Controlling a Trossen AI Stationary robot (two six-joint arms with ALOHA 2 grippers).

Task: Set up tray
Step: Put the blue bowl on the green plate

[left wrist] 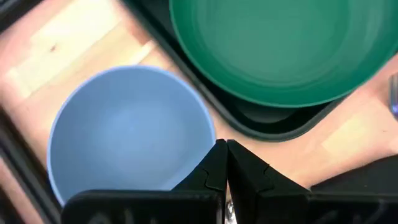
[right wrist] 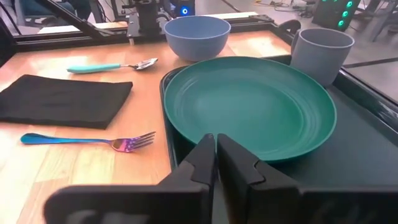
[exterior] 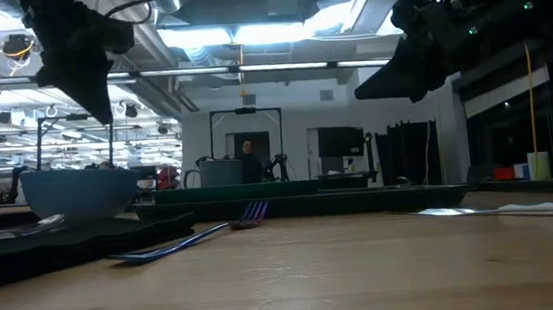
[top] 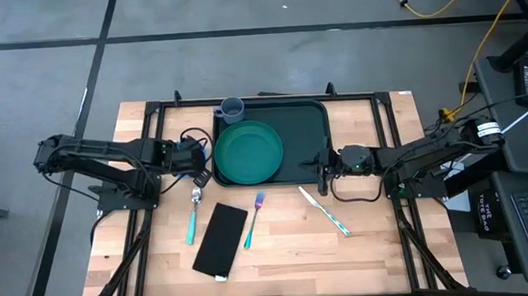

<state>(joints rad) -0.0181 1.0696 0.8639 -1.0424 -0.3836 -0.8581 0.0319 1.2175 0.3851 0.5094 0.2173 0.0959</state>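
**benchmonkey:** Left hand (top: 203, 177) was pinched shut with nothing in it in the high view, sitting over the desk (top: 280, 257) just off the tray's left rim. The right hand (top: 321, 164) was at the tray's right edge, narrow too, nothing held. The tray (top: 303, 118) sat at the back middle of the desk with the green plate (top: 248, 152) on its left half and a grey cup (top: 231, 109) at its back left corner. Spoon (top: 193, 217), black napkin (top: 220, 240), fork (top: 253, 219) and knife (top: 324, 210) were on the wood in front, off the tray.

**servo_sue:** The low view didn't add much: the fork (exterior: 189, 239) lay flat on the wood and both arms hung high, well clear.

**benchmonkey:** The left wrist view showed the blue bowl (left wrist: 127, 134) right under the closed fingers (left wrist: 208, 174), beside the tray's corner and not on it.

**servo_sue:** So I'd guess the bowl was the next piece. The fingers needed to spread before dropping, one inside the wall and one outside. A rim pinch is slippy, so go slow.

**benchmonkey:** The right wrist view had the plate (right wrist: 249, 106) filling the middle, with bare tray floor (right wrist: 367, 143) beyond it. I'd lift the bowl over the rim and land it there without nudging the cup (right wrist: 320, 53).
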